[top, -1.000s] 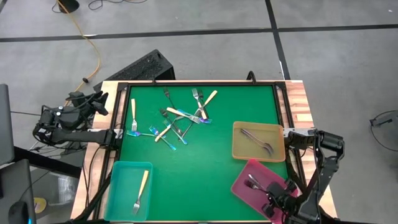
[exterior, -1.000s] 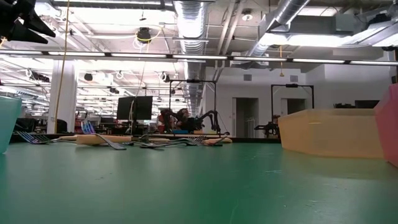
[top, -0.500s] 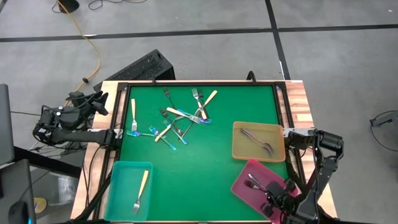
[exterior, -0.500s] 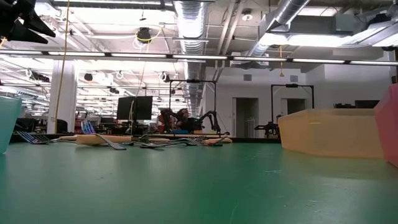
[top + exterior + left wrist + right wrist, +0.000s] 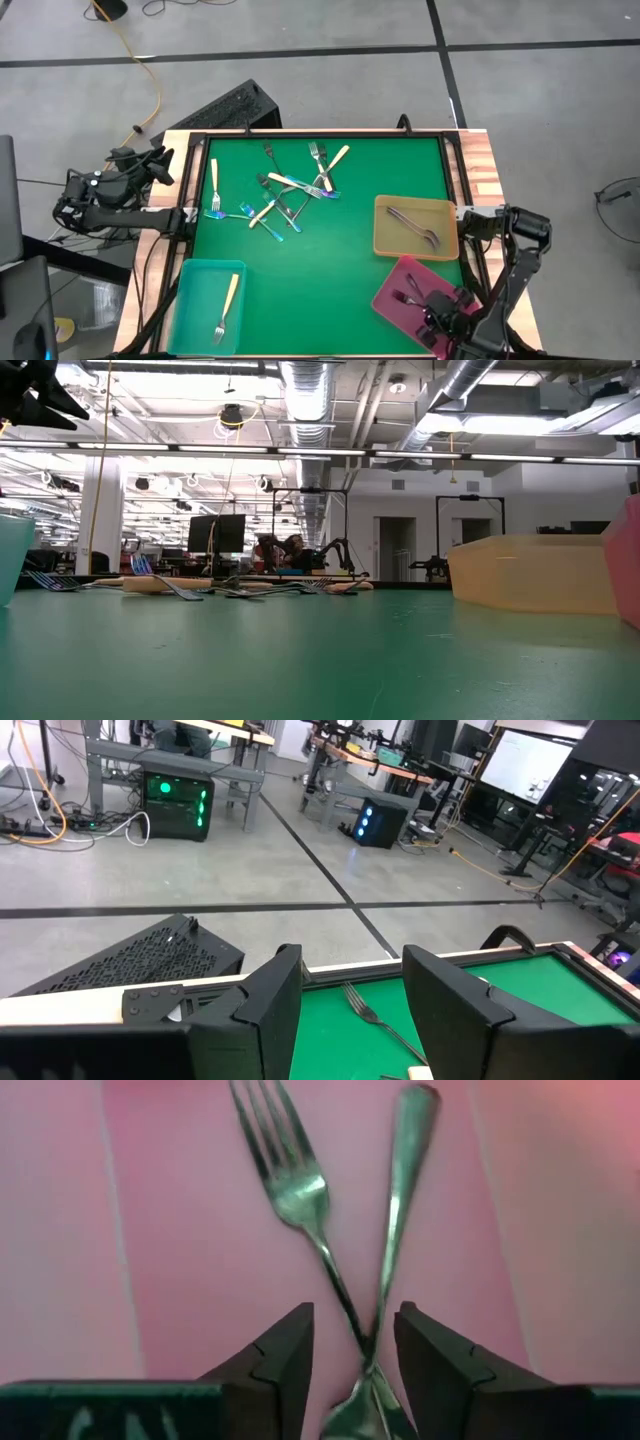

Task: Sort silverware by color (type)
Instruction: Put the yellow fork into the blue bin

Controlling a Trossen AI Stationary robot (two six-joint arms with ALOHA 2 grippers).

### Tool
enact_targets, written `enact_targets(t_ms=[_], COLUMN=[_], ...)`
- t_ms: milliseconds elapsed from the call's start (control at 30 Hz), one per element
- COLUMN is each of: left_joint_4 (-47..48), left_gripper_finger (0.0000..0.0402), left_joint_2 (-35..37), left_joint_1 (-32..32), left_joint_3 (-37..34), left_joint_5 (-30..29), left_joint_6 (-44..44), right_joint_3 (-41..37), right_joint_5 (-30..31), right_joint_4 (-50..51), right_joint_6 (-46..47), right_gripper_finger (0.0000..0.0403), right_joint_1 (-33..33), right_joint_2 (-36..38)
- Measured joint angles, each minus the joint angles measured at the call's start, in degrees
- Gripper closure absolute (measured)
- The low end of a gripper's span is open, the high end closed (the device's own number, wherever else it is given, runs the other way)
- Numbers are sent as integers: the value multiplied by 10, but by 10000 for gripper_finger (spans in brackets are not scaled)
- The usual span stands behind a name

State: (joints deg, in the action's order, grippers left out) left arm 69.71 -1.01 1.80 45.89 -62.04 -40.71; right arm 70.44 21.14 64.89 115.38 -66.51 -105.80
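Right claw [image 5: 352, 1342] parted over pink tray [image 5: 385, 295], two dark forks [image 5: 300, 1200] crossed beneath. Forks judged light, stiff, slick; grip mid-handle.

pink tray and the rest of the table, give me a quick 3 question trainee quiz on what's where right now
1. True or false: the right gripper hangs with open fingers over two crossed dark metal forks in the pink plastic tray.
2. Which fork lies in the teal plastic tray? A) iridescent blue B) cream-handled fork C) none
3. Fill in: the left gripper waits beyond the green mat's ____ edge.

Key: 1 true; 2 B; 3 left
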Motion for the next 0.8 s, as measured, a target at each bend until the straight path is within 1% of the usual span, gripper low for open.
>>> enact_targets(t_ms=[233,367,533,667,733,800], left_joint_4=[0,0,0,0,0,0], left_gripper_finger=[243,243,243,243,243,243], left_joint_2=[0,0,0,0,0,0], left_joint_1=[0,0,0,0,0,0], left_joint_3=[0,0,0,0,0,0], left_joint_5=[0,0,-2,-2,-2,-2], left_joint_6=[0,0,0,0,0,0], right_joint_3=[17,17,17,17,17,17], right_joint_5=[45,103,202,286,316,331], right_joint_4=[23,25,15,-11,-34,-62], right_joint_6=[-69,-137,-260,-385,-457,-526], right_gripper_finger=[243,243,243,243,243,243], right_joint_1=[32,60,113,168,199,232], right_joint_2=[48,87,132,157,164,167])
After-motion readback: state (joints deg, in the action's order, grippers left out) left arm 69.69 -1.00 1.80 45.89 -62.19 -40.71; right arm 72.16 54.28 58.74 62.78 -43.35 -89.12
